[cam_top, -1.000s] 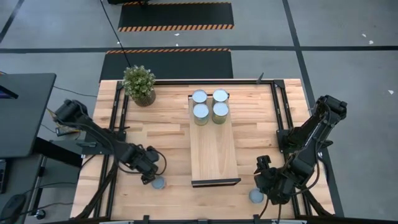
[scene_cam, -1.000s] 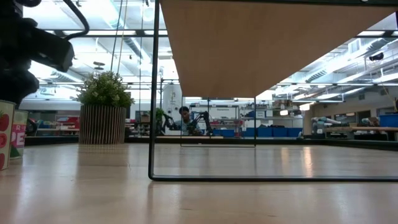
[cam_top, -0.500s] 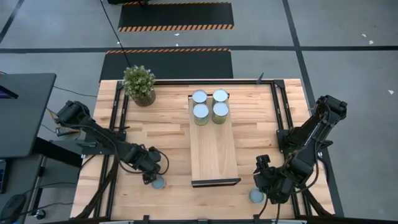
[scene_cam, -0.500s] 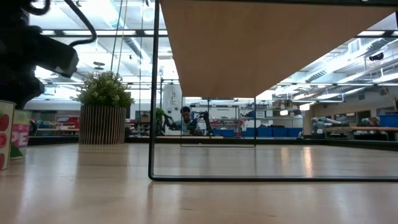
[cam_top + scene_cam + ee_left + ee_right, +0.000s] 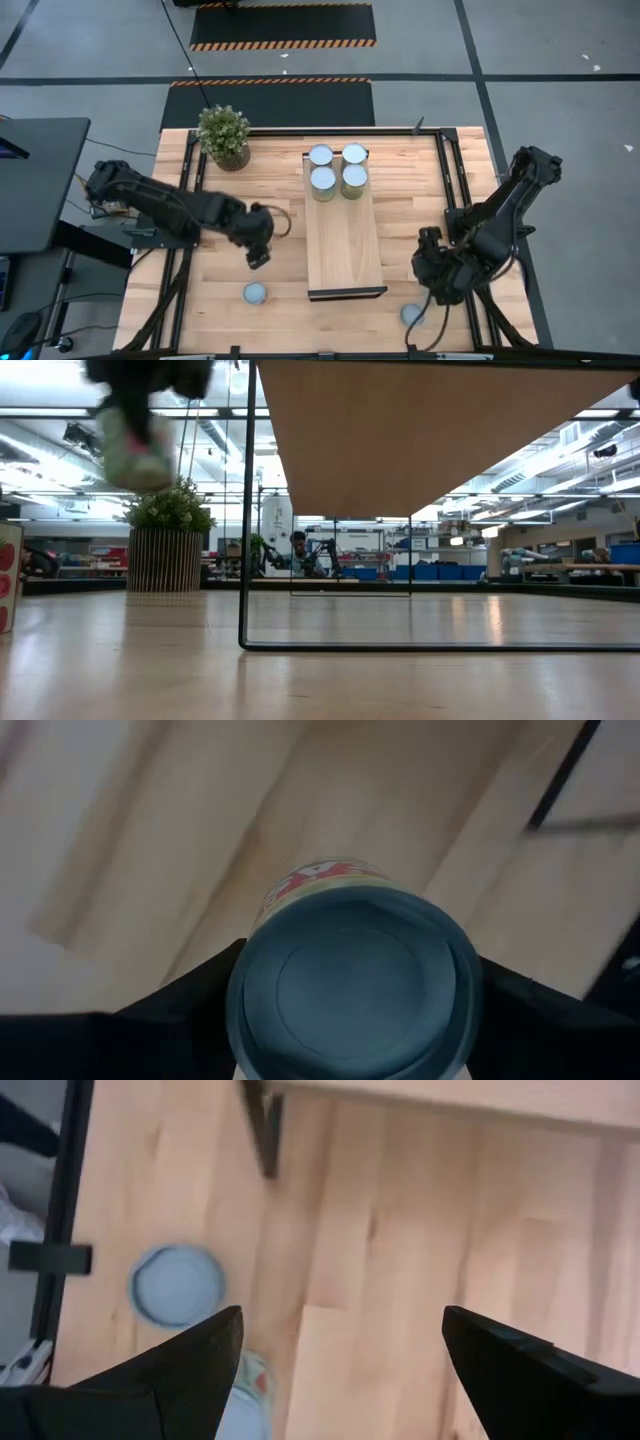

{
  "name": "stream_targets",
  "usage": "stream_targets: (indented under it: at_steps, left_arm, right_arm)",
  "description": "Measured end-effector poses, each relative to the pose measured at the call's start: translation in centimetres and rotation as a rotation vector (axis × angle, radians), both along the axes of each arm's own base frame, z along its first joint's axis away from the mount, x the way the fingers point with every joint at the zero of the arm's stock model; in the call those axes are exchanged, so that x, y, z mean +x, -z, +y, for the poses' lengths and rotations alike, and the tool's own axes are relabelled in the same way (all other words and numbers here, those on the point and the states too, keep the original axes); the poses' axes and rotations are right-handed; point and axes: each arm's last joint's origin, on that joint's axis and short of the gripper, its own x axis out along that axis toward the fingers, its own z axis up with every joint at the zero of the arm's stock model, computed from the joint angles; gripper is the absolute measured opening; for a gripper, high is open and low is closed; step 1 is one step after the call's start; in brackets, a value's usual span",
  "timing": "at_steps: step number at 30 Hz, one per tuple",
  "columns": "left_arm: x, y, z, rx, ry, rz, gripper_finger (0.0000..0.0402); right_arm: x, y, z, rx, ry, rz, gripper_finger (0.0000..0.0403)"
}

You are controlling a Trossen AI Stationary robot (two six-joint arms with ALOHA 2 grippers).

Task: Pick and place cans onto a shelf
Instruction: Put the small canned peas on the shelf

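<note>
Room: grey floor with hazard-striped mats is lying beyond the far edge of the plank surface (image 5: 270,200).
Plant: potted plant (image 5: 224,136) is standing near the far left corner of the surface.
Left gripper: left gripper (image 5: 259,252) is hanging over the surface just left of the shelf, clamping a can (image 5: 352,978) between its fingers (image 5: 190,995); in the low view this can (image 5: 133,448) is riding clear above the surface.
Loose can, left: another can (image 5: 254,293) is standing near the front edge, left of the shelf's front end.
Shelf: raised shelf (image 5: 343,245) is running from the far edge toward the front edge along the middle of the surface.
Shelved cans: four cans (image 5: 337,170) are standing in a tight square at the shelf's far end.
Right gripper: right gripper (image 5: 428,288) is hovering near the front right corner, fingers (image 5: 200,1350) spread, gripping nothing.
Loose cans, right: a can (image 5: 411,314) is standing just in front of the right gripper by the front edge; the right wrist view is showing a second one (image 5: 245,1405) touching or nearly touching it.
</note>
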Motion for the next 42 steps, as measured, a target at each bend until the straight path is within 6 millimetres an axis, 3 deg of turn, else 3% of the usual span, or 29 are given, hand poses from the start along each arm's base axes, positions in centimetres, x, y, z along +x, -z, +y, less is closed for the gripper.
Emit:
stream_targets:
  at_steps: [6,14,20,26,36,42]
  left_arm:
    - [3.1,-4.1,1.9,-0.013,-0.04,-0.062,0.0283]
    - [8.8,-7.1,2.5,0.039,0.023,-0.045,0.0282]
    - [13.1,-7.1,2.8,0.084,0.071,-0.039,0.0282]
    - [16.0,-5.9,2.7,0.142,0.149,-0.05,0.0291]
    - [17.3,-4.6,0.9,0.179,0.276,-0.085,0.0349]
    - [17.7,-4.9,0.5,0.196,0.293,-0.138,0.0356]
  right_arm:
    - [-0.2,-1.3,-1.9,-0.018,0.07,-0.087,0.035]
    - [-0.3,-1.9,-2.6,-0.008,0.097,-0.12,0.035]
    - [-0.3,-1.9,-2.6,-0.007,0.098,-0.12,0.035]
    - [-0.3,-1.9,-2.6,0.0,0.114,-0.121,0.035]
    - [-0.2,-2.0,-2.6,0.0,0.132,-0.135,0.035]
    - [-0.2,-2.0,-2.6,0.001,0.144,-0.141,0.035]
